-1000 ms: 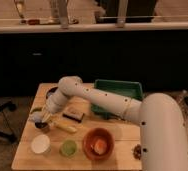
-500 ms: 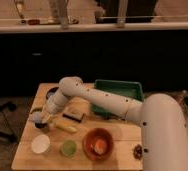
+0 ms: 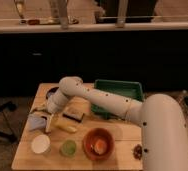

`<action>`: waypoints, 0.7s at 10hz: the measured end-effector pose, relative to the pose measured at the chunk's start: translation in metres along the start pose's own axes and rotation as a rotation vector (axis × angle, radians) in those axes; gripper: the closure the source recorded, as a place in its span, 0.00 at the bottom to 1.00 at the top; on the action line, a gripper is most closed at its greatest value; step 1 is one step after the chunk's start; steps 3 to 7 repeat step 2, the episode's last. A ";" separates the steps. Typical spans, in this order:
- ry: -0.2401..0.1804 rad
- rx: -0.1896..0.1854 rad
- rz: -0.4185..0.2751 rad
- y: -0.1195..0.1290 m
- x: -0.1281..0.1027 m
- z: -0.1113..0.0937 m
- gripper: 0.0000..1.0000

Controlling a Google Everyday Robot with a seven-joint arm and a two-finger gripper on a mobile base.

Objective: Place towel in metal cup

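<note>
Gripper (image 3: pixel 46 121) above the left part of the wooden table (image 3: pixel 122 132), at the towel (image 3: pixel 37 121).

Camera view: the white arm (image 3: pixel 107 102) is stretched leftward across the table. The pale towel is seen bunched at the gripper, but whether it is grasped cannot be told. The dark metal cup (image 3: pixel 52 93) is partly hidden behind the arm. An orange bowl (image 3: pixel 99 144), a green cup (image 3: pixel 68 147), a white cup (image 3: pixel 40 144) and a green tray (image 3: pixel 118 92) are also set on the table.

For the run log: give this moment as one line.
gripper: left table area, at towel | metal cup: behind arm | towel: not in cup
</note>
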State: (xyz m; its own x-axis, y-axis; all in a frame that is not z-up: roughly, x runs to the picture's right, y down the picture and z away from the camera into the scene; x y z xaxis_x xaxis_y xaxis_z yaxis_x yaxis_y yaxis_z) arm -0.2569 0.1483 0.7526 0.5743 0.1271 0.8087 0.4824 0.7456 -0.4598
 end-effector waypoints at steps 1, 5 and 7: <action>0.000 0.001 0.000 0.000 0.001 0.000 0.20; 0.002 0.005 -0.002 -0.001 0.000 -0.002 0.20; 0.002 0.005 -0.002 -0.001 0.000 -0.002 0.20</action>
